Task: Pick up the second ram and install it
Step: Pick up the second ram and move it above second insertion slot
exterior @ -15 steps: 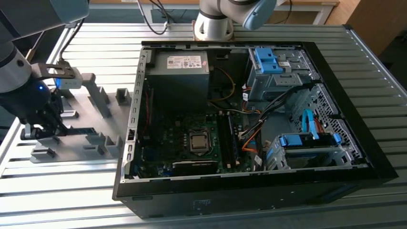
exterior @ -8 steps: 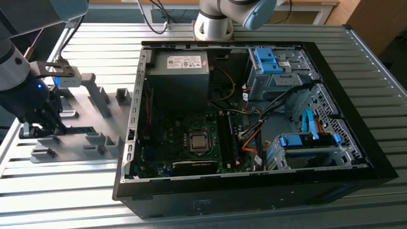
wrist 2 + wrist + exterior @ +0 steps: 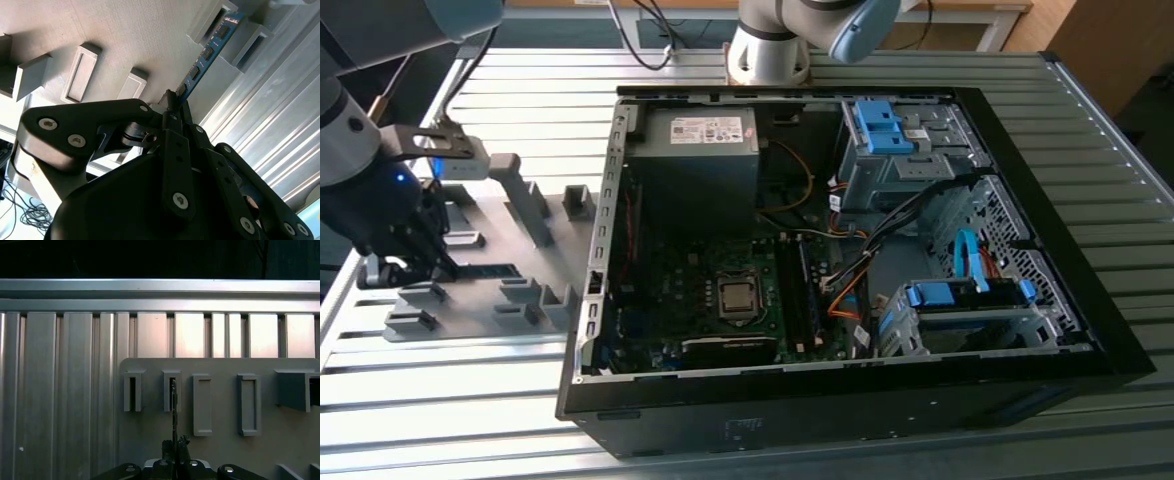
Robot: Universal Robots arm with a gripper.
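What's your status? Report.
Gripper shut on long, thin, dark circuit-board stick. Far end at slot block of grey plastic fixture tray. No obstruction seen.

Bright light glares on the ribbed silver aluminium table (image 3: pixel 270 120); the black computer case (image 3: pixel 854 420) is dim inside; the grey plastic tray (image 3: pixel 125 30) carries soft shadows.

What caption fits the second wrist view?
Gripper clamped on the second ram, which is just above the grey fixture tray.

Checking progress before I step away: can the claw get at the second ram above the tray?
Likely yes: the claw looks closed on the second ram, with nothing between them.
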